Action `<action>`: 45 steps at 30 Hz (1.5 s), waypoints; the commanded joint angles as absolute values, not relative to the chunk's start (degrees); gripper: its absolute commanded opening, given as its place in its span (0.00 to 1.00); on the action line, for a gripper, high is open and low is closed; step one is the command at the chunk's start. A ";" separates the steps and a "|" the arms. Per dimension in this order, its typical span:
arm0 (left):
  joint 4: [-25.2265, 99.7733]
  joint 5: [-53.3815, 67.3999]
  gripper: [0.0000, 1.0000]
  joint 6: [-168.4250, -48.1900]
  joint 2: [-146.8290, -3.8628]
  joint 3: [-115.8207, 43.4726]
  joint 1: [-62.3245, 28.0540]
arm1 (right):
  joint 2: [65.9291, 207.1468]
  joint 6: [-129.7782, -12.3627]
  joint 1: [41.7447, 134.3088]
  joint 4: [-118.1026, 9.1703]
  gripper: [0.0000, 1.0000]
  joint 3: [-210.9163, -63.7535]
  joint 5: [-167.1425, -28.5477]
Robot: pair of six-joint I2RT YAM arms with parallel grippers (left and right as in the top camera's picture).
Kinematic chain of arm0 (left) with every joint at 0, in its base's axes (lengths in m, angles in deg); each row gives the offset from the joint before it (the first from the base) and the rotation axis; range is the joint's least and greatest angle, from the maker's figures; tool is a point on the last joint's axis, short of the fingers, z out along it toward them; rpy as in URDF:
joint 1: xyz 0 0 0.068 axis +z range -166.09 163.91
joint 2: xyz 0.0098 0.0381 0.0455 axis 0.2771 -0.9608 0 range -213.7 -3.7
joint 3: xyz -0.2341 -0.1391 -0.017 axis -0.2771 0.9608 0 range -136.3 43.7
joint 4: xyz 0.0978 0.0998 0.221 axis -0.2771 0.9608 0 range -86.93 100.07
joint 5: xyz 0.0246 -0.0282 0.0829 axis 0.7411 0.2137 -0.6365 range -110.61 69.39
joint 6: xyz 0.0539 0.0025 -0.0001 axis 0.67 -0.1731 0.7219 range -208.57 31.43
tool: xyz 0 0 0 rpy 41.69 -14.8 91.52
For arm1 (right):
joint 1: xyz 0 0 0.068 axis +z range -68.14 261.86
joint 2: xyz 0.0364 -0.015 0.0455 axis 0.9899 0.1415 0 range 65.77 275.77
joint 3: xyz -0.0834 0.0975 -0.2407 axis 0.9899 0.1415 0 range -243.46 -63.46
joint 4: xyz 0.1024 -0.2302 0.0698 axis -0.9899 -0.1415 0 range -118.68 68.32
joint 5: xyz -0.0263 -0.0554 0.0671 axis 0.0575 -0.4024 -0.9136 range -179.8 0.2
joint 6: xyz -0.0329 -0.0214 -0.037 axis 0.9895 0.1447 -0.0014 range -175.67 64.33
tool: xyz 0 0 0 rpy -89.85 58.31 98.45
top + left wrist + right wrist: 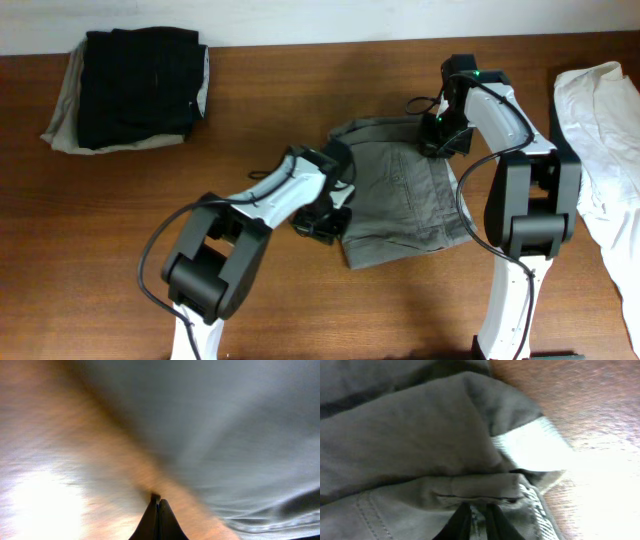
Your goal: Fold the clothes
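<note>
Clearly, the shorts (410, 445) sit between the still-closing right fingers (458, 524).

One grey-olive cotton pair of shorts (400, 195), centre; one folded black garment (135, 85) and one beige garment (60, 128), upper left; one white garment (605, 150), right edge; two black-and-white robot arms (268, 197) (512, 125).

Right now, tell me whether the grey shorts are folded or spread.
Partly folded: the shorts lie doubled, layers overlapping in the right wrist view, edges uneven.
</note>
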State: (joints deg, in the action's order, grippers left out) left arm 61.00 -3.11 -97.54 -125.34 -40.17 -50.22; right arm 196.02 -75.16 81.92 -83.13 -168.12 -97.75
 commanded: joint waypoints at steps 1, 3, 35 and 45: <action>61.17 -3.85 0.01 -96.60 -125.23 -40.57 -45.89 | 196.96 -75.55 79.80 -87.46 0.09 -173.72 -94.91; 61.87 -3.88 0.00 -96.58 -123.88 -42.34 -44.60 | 196.94 -75.53 78.95 -93.67 0.04 -180.60 -94.88; 58.81 -1.10 0.00 -95.16 -126.46 -45.22 -54.08 | 168.90 -77.45 86.33 -95.33 0.04 -135.20 -99.89; 63.91 -5.73 0.01 -95.09 -126.79 -45.22 -54.06 | 169.03 -78.46 76.08 -81.38 0.04 -120.54 -100.11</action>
State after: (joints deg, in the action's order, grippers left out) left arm 63.08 -2.85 -95.64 -126.17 -45.22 -54.22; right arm 169.16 -77.98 79.58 -81.38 -121.26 -101.20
